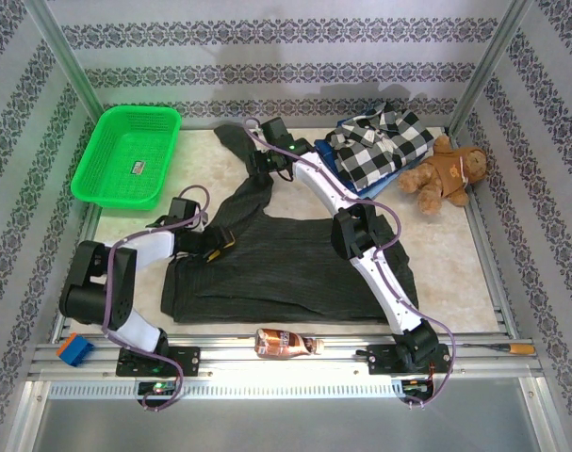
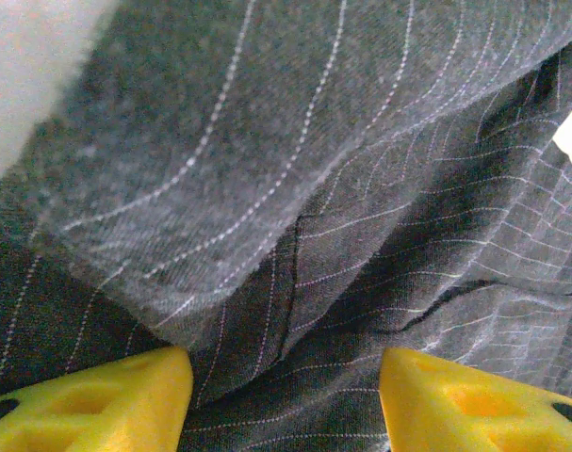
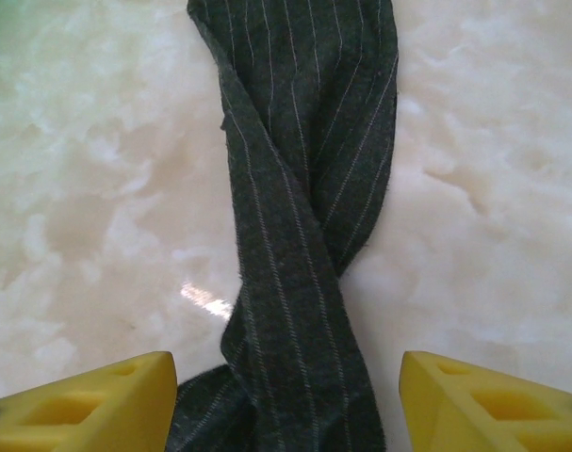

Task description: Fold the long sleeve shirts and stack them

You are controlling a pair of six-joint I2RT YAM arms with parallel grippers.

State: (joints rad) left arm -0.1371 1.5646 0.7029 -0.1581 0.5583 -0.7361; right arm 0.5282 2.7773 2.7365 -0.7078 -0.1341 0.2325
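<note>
1. One table point(image 1: 446, 254).
2. One charcoal shirt point(image 1: 286, 268), spread at centre, with a sleeve point(image 3: 295, 217) trailing to the far edge.
3. One basket point(image 1: 97, 160), far left.
4. One checked shirt point(image 1: 375, 151), folded on one blue garment point(image 1: 345, 125), far right.
5. One bear point(image 1: 446, 174) beside that stack.
6. Two grippers: left gripper point(image 2: 286, 367), jaws apart over shirt cloth; right gripper point(image 3: 287, 377), jaws apart astride the sleeve.
7. One bottle point(image 1: 281, 343), near edge.

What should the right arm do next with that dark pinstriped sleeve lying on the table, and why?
Probably lower the right gripper and close on the sleeve. Its jaws stand open with the twisted sleeve lying between them on the table, stretched away from the dark shirt, so it likely needs gripping before it can be folded in.
</note>
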